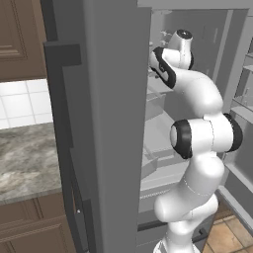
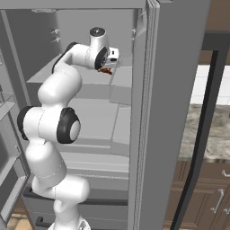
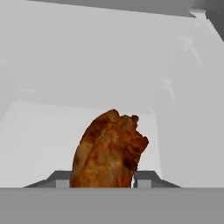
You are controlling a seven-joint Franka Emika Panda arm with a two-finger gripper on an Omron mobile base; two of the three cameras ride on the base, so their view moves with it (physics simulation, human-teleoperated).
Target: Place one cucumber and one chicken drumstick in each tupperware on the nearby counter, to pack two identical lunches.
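So the arm's reaching into the open fridge [image 2: 90,112], upper shelf [image 2: 90,76]. One chicken drumstick [image 3: 108,151] sits right between the gripper [image 3: 103,177] fingertips, plump end up. Can't tell if they're actually pinching it. One stretch of counter [image 1: 24,158] on each side of the fridge.

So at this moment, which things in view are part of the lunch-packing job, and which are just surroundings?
Part of the job:
- chicken drumstick, between the fingertips of the gripper, on a fridge shelf
- counter, where it must end up

Just surroundings:
- open fridge door
- wooden cabinets
- white wall tiles
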